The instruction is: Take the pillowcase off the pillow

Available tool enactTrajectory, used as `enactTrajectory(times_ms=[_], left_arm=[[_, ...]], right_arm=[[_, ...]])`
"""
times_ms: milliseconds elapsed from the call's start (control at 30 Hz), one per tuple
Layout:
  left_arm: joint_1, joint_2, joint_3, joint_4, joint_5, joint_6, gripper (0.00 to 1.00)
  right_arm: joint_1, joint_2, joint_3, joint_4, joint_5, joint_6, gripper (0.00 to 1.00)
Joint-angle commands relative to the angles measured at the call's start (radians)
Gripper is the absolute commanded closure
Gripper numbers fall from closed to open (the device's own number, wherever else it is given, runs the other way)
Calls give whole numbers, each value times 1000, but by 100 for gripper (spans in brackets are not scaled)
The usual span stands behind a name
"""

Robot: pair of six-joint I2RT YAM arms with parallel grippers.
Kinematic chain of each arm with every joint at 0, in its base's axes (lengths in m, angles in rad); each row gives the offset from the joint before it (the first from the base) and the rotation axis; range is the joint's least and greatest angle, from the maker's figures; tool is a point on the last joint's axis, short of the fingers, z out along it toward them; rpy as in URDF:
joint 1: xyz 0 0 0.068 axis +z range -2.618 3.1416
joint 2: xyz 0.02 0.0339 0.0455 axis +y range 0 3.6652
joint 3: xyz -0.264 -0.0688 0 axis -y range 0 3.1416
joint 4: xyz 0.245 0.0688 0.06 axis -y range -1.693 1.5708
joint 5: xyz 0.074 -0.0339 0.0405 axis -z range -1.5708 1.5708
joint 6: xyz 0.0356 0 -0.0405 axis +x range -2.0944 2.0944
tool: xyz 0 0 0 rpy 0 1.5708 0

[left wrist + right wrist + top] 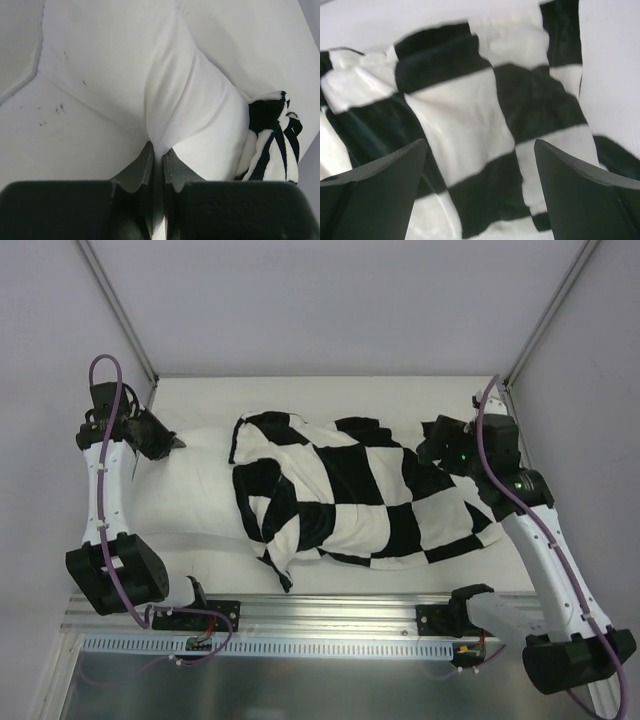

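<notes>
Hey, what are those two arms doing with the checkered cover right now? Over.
Left end effector shut on pillow corner. Right end effector open over pillowcase, holding nothing. Pillow's left end bare. Nothing blocking.

No legible text or labels, seemingly.

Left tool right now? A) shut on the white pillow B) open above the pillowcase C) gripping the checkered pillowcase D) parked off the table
A: the left wrist view shows the left tool pinched shut on a fold of the pillow, with the pillowcase off to the side.
</notes>
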Motion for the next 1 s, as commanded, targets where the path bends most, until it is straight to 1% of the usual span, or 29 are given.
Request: enactTrajectory(times_ms=[0, 33, 67, 100, 133, 167, 200, 233, 300, 333, 400, 433, 467, 500, 533, 600, 633, 667, 700, 733, 800, 833, 900, 933, 967], left_arm=[[-14, -22, 23, 85, -27, 12, 100], [-16, -20, 24, 86, -24, 15, 100], [-14, -20, 26, 86, -21, 19, 100], [-16, -20, 29, 86, -14, 17, 100], [-19, -19, 29, 86, -11, 17, 100], [-20, -19, 30, 86, -10, 19, 100], [-23, -17, 32, 85, -8, 19, 100], [-23, -19, 33, 86, -5, 19, 100], [-25, -20, 33, 86, -7, 23, 100], [-25, -22, 32, 85, -8, 25, 100], [-25, -23, 29, 85, -8, 28, 100], [-25, -23, 27, 86, -10, 28, 100], [-23, -23, 24, 86, -8, 29, 100], [-25, -22, 23, 86, -10, 28, 100], [-25, -23, 23, 86, -11, 29, 100], [-25, -26, 21, 86, -11, 31, 100], [-25, -29, 20, 86, -14, 26, 100], [-25, -32, 18, 88, -20, 22, 100], [-25, -39, 17, 88, -28, 17, 100], [-25, -40, 17, 89, -33, 11, 100], [-23, -46, 13, 89, -47, 9, 100], [-25, -49, 12, 89, -53, 11, 100], [-16, -60, 10, 89, -65, 15, 100], [-11, -68, 7, 89, -70, 9, 100], [21, -78, 4, 89, -62, -1, 100]], right_arm=[[91, 137, 119, 49, 191, -21, 7], [103, 184, 180, 47, 188, -22, 6], [114, 236, 219, 41, 147, -22, 6], [122, 353, 265, 32, 115, -21, 6], [128, 413, 358, 3, 94, -10, 6], [152, 470, 403, -5, 91, -13, 5], [162, 579, 449, -18, 88, -15, 4], [166, 631, 534, -49, 59, 0, 3], [168, 720, 595, -55, 7, 25, 3], [169, 792, 627, -34, -72, 55, 3], [171, 857, 655, -7, -137, 92, 4], [174, 908, 667, 3, -169, 105, 6], [174, 925, 672, 10, -221, 135, 8], [174, 933, 661, 48, -231, 149, 13], [174, 931, 643, 69, -237, 161, 26], [168, 914, 594, 110, -234, 191, 51], [162, 907, 577, 127, -240, 200, 74], [156, 890, 548, 144, -246, 209, 93], [148, 882, 535, 162, -255, 229, 99], [142, 871, 518, 175, -262, 237, 99], [119, 822, 463, 191, -227, 254, 99], [97, 801, 443, 192, -172, 257, 99], [70, 734, 374, 195, -125, 267, 99], [36, 709, 351, 199, -90, 270, 99], [19, 684, 328, 204, -78, 272, 99]])
